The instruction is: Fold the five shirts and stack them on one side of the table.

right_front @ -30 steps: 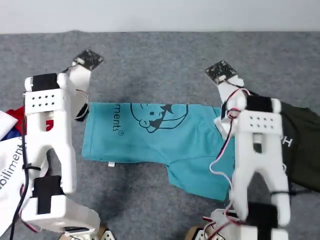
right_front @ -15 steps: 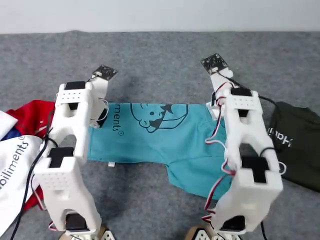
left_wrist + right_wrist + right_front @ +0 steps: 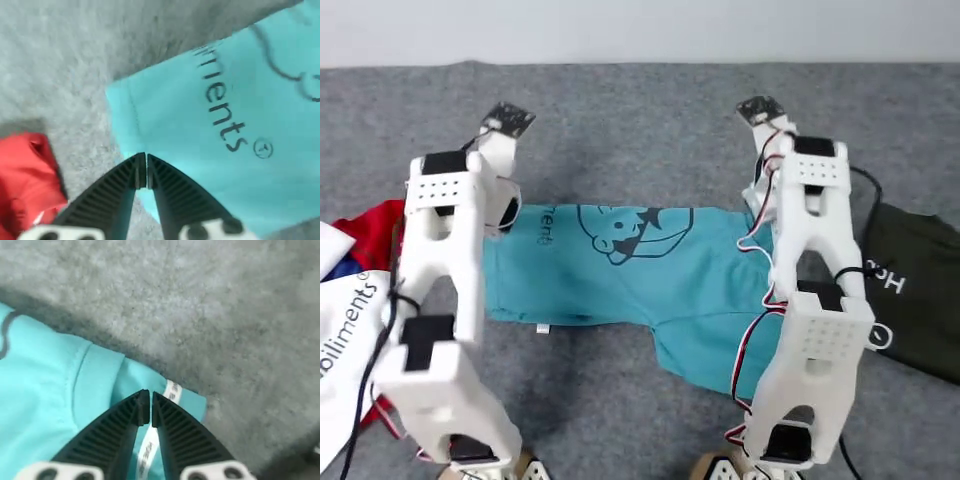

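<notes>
A teal shirt point(image 3: 650, 280) with a dark animal print lies spread across the middle of the grey table, one part folded toward the near side. My left gripper point(image 3: 503, 210) is at the shirt's far left corner, and in the left wrist view my left gripper point(image 3: 141, 172) is shut on the teal shirt point(image 3: 225, 90) at its hem. My right gripper point(image 3: 761, 205) is at the far right corner. There my right gripper point(image 3: 147, 407) is shut on the teal shirt point(image 3: 45, 390) beside a white label point(image 3: 172, 390).
A dark green shirt point(image 3: 910, 290) lies crumpled at the right edge. At the left edge a red shirt point(image 3: 375, 235) and a white printed shirt point(image 3: 345, 320) are heaped together; the red shirt point(image 3: 25, 170) lies close to my left gripper. Bare grey table point(image 3: 640, 130) stretches beyond the teal shirt.
Both arms have stretched out toward the far side of the table. The teal shirt's far left corner has shifted slightly, hiding part of its lettering.
</notes>
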Action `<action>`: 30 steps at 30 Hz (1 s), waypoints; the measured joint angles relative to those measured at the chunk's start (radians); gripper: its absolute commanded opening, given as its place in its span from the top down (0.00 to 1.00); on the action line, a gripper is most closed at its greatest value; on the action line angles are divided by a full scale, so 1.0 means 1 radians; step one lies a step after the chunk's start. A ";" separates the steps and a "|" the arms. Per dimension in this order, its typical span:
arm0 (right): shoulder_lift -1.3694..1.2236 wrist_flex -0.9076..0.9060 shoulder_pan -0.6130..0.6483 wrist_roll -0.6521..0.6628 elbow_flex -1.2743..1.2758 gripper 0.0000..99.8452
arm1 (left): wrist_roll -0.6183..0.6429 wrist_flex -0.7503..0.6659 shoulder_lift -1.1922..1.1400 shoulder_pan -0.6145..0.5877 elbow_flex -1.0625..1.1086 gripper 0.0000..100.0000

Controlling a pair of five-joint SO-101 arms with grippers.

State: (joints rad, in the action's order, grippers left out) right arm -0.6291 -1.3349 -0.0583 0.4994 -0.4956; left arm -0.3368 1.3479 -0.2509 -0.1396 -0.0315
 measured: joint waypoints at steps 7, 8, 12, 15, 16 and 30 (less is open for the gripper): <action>0.052 -0.287 -0.002 -0.032 -0.204 0.98 | 0.000 0.071 0.226 0.114 0.000 0.99; 0.077 -0.325 -0.002 -0.035 -0.219 0.98 | 0.000 0.083 0.247 0.127 0.000 0.99; 0.213 -0.419 -0.023 -0.041 -0.241 0.98 | 0.000 0.155 0.302 0.199 0.000 0.99; 0.345 -0.419 -0.078 -0.041 -0.241 0.98 | 0.000 0.224 0.304 0.284 0.000 0.99; 0.394 -0.419 -0.101 -0.041 -0.241 0.98 | 0.000 0.241 0.304 0.316 0.000 0.99; 1.043 -0.422 -0.436 0.014 0.098 0.98 | 0.046 0.307 0.146 0.848 0.000 0.84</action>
State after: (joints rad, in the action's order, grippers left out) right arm 0.4143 -1.7568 -0.4941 0.5132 -0.3974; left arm -0.2908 1.6548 -0.1051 0.7089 -0.0315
